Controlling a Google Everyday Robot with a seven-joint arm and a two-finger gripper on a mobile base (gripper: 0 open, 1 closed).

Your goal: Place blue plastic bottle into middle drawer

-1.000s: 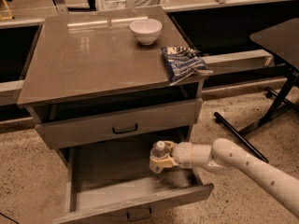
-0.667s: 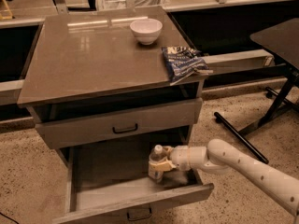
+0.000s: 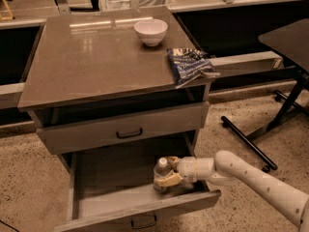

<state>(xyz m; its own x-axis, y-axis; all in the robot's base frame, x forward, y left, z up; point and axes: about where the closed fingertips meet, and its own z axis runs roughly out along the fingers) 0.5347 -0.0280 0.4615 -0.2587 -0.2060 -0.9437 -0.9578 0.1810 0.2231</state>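
Observation:
The blue plastic bottle (image 3: 162, 173), clear with a white cap, stands upright in the right part of the open middle drawer (image 3: 116, 195), low near the drawer's floor. My gripper (image 3: 168, 177) reaches in from the right on a white arm and is opening to let go of the bottle's body, with tan fingers (image 3: 169, 180) still beside it. The drawer is pulled far out below the closed upper drawer front (image 3: 123, 129); its grey floor shows to the left of the bottle.
A white bowl (image 3: 150, 31) and a dark blue foil snack bag (image 3: 189, 64) lie on the cabinet top (image 3: 87, 62). A black table with a metal base (image 3: 270, 124) stands at the right. Speckled floor surrounds the cabinet.
My gripper has lowered the bottle deeper into the drawer and shifted it slightly left. The drawer has not moved.

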